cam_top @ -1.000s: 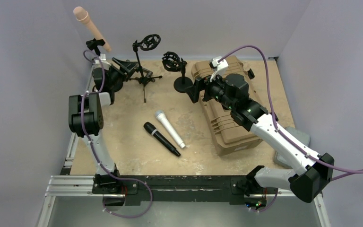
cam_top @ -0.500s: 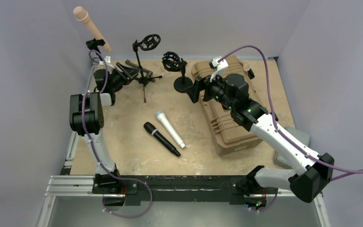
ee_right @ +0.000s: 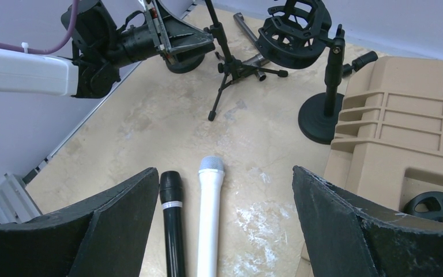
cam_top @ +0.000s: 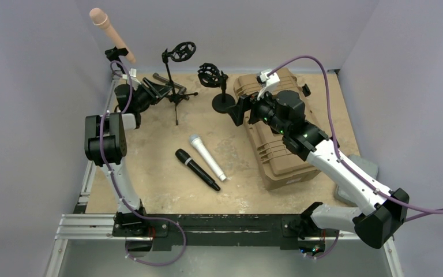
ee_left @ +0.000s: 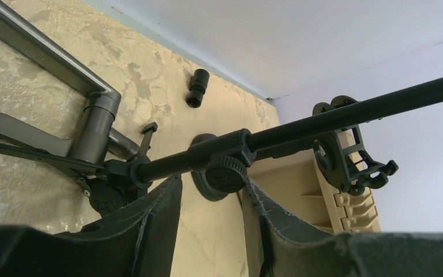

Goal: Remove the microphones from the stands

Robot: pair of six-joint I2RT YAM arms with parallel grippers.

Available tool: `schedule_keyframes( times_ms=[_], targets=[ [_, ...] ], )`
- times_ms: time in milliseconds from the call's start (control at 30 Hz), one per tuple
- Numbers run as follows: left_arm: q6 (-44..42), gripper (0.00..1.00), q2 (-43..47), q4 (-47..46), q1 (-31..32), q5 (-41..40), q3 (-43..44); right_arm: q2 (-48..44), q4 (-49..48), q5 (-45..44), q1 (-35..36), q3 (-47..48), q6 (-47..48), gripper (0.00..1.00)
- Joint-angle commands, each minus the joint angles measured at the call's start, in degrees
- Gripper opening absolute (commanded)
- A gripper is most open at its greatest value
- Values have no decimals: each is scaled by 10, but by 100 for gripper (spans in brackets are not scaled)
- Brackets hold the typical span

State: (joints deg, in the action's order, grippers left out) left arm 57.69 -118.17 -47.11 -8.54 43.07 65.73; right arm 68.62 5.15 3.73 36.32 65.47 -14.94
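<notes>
The beige microphone (cam_top: 109, 30) sits in a black clip (cam_top: 115, 53) at the far-left corner of the table (cam_top: 150, 173), tilted with its head up and to the left; neither gripper touches it. The left gripper (ee_left: 210, 182) is positioned low, beside the tripod stand (cam_top: 176, 95). In the left wrist view its jaws stand narrowly apart, with the stand's black pole and clamp knob (ee_left: 226, 173) lying across the gap at the tips. Whether the fingers press on the pole cannot be determined. The right gripper (ee_right: 225, 173) hovers above the table between the round-base stand (cam_top: 222, 103) and the tan case (cam_top: 277, 138), jaws spread wide and holding nothing. Two loose units lie side by side near the table centre, below the right gripper: a black microphone (ee_right: 173, 231) and a white microphone (ee_right: 210, 213), close together and roughly parallel. Both stands carry empty shock mounts.
</notes>
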Motion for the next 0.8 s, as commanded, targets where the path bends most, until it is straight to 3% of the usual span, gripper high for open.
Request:
schedule_keyframes(
  times_ms=[0,433,767],
  targets=[
    [1,41,28,-20,-1,0,17,-15,-13,-8,-1,-1,8,84],
    [52,42,28,-48,-3,-18,19,-10,-15,-7,-1,-2,7,84],
    [74,28,25,-42,-3,-23,13,-9,-17,-5,-1,-5,6,84]
  ],
)
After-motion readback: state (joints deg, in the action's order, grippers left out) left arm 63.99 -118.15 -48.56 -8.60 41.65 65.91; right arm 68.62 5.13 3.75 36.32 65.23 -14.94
